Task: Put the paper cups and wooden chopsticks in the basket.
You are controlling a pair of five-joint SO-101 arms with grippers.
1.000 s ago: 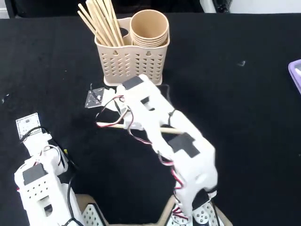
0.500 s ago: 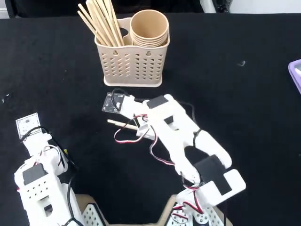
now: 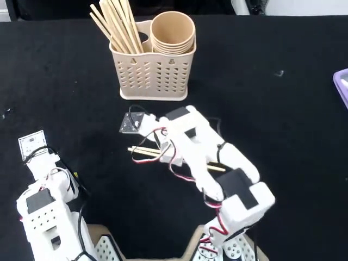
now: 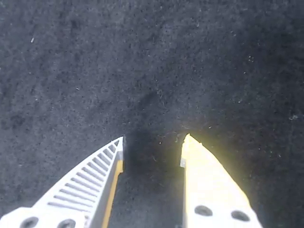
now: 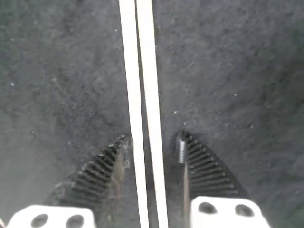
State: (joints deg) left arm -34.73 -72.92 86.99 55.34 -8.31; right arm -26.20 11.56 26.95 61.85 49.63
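Observation:
Two wooden chopsticks (image 3: 142, 151) lie side by side on the black cloth in front of the basket (image 3: 155, 76). My right gripper (image 5: 153, 140) is open and low over them, one finger on each side of the pair (image 5: 142, 95). In the high view this arm (image 3: 196, 147) covers their middle. The beige basket holds a bundle of chopsticks (image 3: 114, 24) in its left compartment and a stack of paper cups (image 3: 173, 31) in its right. My left gripper (image 4: 153, 140) is open over bare cloth, its arm (image 3: 43, 196) at the near left.
A purple object (image 3: 342, 87) pokes in at the right edge. Black cloth (image 3: 283, 141) covers the whole table, with open room to the right and far left. Both arm bases stand at the near edge.
The right arm has drawn back from the basket and come down over the lying chopsticks, which now sit slightly nearer and more slanted. The left arm has kept still.

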